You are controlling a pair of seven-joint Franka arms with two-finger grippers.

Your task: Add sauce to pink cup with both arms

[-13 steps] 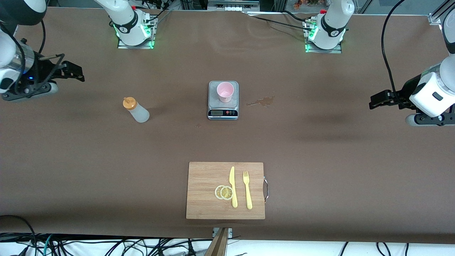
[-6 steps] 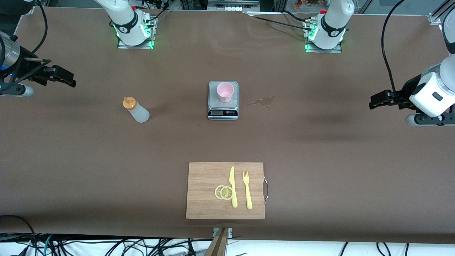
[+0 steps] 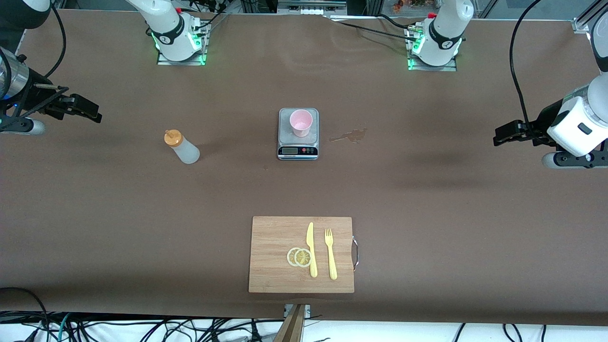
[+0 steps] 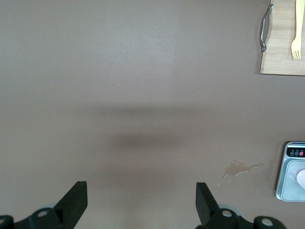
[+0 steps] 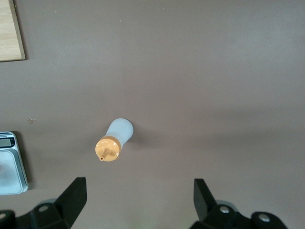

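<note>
The right pincer (image 3: 90, 110) hangs wide open over the brown tabletop (image 3: 427, 213) at its arm's end, well apart from the upright whitish plastic squeeze bottle with an orange cap (image 3: 182, 147). The left pincer (image 3: 504, 134), also spread empty, waits over the left arm's end. Between them, the pale pink plastic cup (image 3: 301, 122) stands on a small grey scale (image 3: 298, 149).

We count one squeeze bottle (image 3: 182, 147), one pink cup (image 3: 300, 122), one scale (image 3: 298, 134), one cutting board (image 3: 301, 254), one knife (image 3: 311, 249), one fork (image 3: 330, 253), two lemon slices (image 3: 299, 257) and two grippers, left (image 3: 505, 133) and right (image 3: 87, 109).
</note>
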